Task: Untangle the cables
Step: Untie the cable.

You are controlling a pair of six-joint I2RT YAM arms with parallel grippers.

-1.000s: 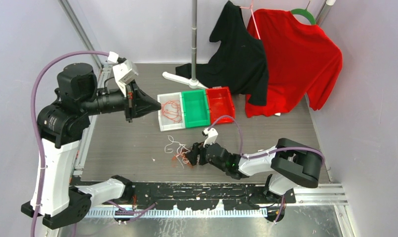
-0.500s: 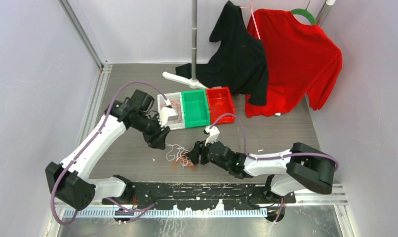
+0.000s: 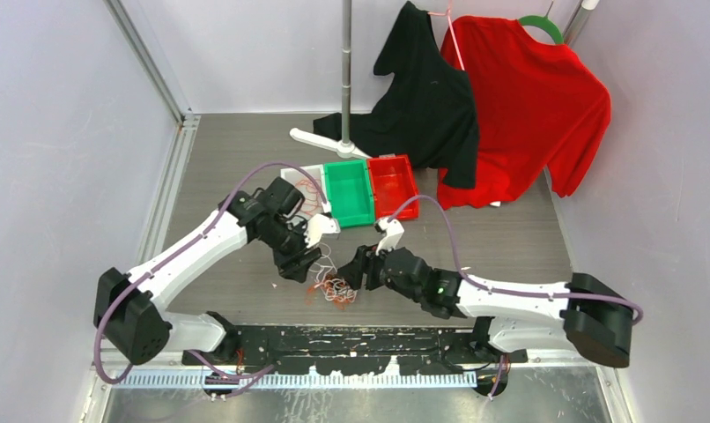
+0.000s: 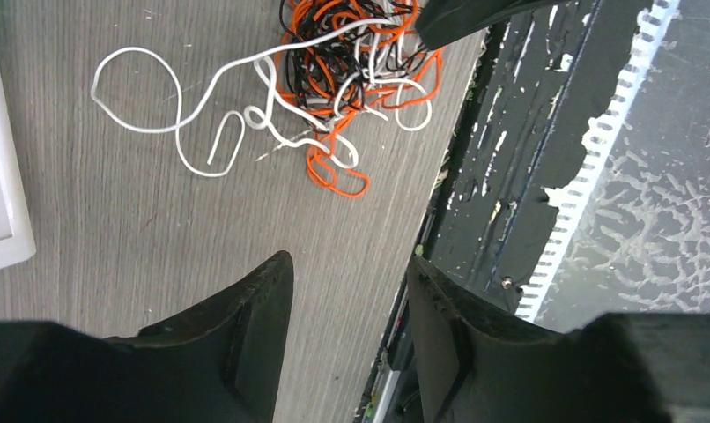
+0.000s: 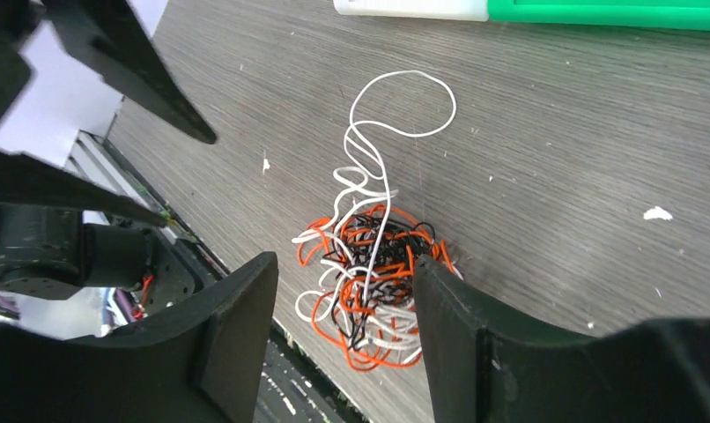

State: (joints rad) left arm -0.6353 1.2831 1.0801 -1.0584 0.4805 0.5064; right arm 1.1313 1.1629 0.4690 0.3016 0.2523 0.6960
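Since half a second ago the left arm has swung right and nearer, and the right arm's elbow has shifted further out to the right.

Left gripper (image 3: 304, 263) now hangs just left of the cables (image 3: 334, 289), its two fingers spread apart with only bare table (image 4: 114, 229) between them. Right gripper (image 3: 357, 270) sits just right of the heap, its jaws also parted. In its own wrist view the tangle (image 5: 369, 291) shows in the gap between the fingers, and whether they touch it cannot be told. The two grippers flank the heap closely.

One tangle lies there, in three colours: orange-red, white and black. The number of separate wires cannot be counted. One white strand (image 4: 149, 97) trails out of it in open loops toward the far left.

The heap lies close to the table's near edge, just beside the black base rail (image 3: 378, 339). Bare tabletop stretches to its left and right.

Farther back stand three bins in a row: white bin (image 3: 309, 174), partly hidden by the left arm, green bin (image 3: 349, 194) and red bin (image 3: 394, 187). Behind them a stand pole (image 3: 346, 70) rises, with two shirts hanging to the right, a black shirt (image 3: 426, 97) and a red shirt (image 3: 519, 106).
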